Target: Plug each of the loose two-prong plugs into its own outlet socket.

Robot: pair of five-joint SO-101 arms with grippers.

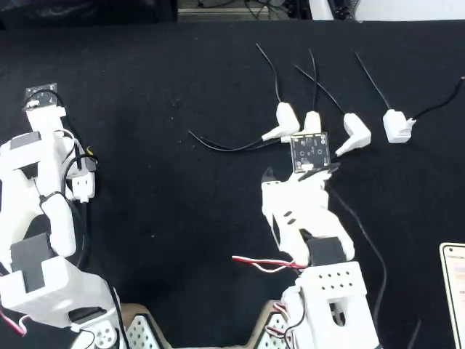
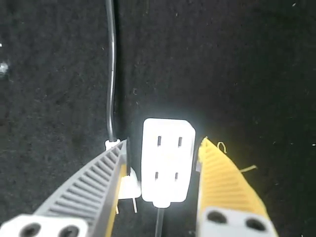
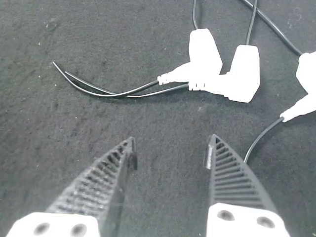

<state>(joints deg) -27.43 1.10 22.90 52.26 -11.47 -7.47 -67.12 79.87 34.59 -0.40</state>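
Fingers of the left gripper (image 2: 164, 144) parted, with the grey finger (image 2: 94, 187) on one side and the yellow finger (image 2: 224, 182) on the other side of a white outlet block (image 2: 168, 163). Block flat between them, four slots facing up, just beside the yellow finger, a gap toward the grey one; contact with either not clear. In that gap, tucked against the grey finger and half hidden by it, a small white plug (image 2: 129, 190), two bare prongs pointing back toward the wrist, in no slot. From its far end, a black cable (image 2: 112, 74) running straight out past the grey fingertip over the black table (image 2: 247, 59)

Fingers of the right gripper (image 3: 172, 139) also apart, gripping nothing, bare cloth between the tips. Ahead of the tips and well apart from them, a first white plug (image 3: 205, 49) touching a second white plug (image 3: 245, 74). Thin black wires (image 3: 98, 89) trailing from both, out beyond the finger on the left arm's side. Beyond the other finger, a third white plug (image 3: 308, 74), its cable curving back close to that fingertip
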